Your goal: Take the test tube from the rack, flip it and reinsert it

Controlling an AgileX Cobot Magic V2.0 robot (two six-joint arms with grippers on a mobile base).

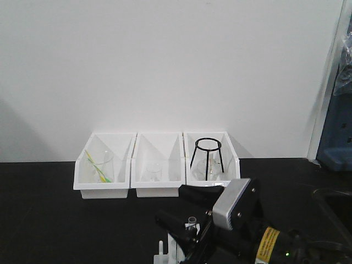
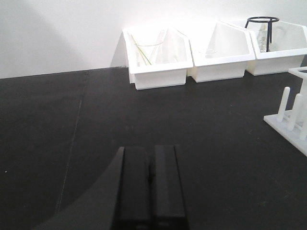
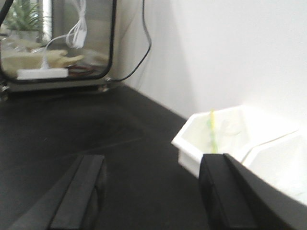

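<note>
The white rack [image 2: 292,122] shows at the right edge of the left wrist view, with thin upright pegs; in the front view only its pegs [image 1: 161,248] and part of its white body show at the bottom edge. A small clear tube top [image 1: 191,221] stands just behind them, close to the right arm's black fingers; I cannot tell whether they touch it. My right gripper [image 3: 156,165] is open and nothing shows between its fingers; it also shows in the front view [image 1: 184,212]. My left gripper [image 2: 151,155] is shut and empty, low over the black table, left of the rack.
Three white open-fronted bins [image 1: 104,190] stand along the back wall; they hold a beaker with yellow-green straws, a small beaker [image 1: 153,172], and a black wire stand [image 1: 207,158]. A sink edge [image 1: 335,201] lies at the right. A glass tank [image 3: 57,43] stands far left.
</note>
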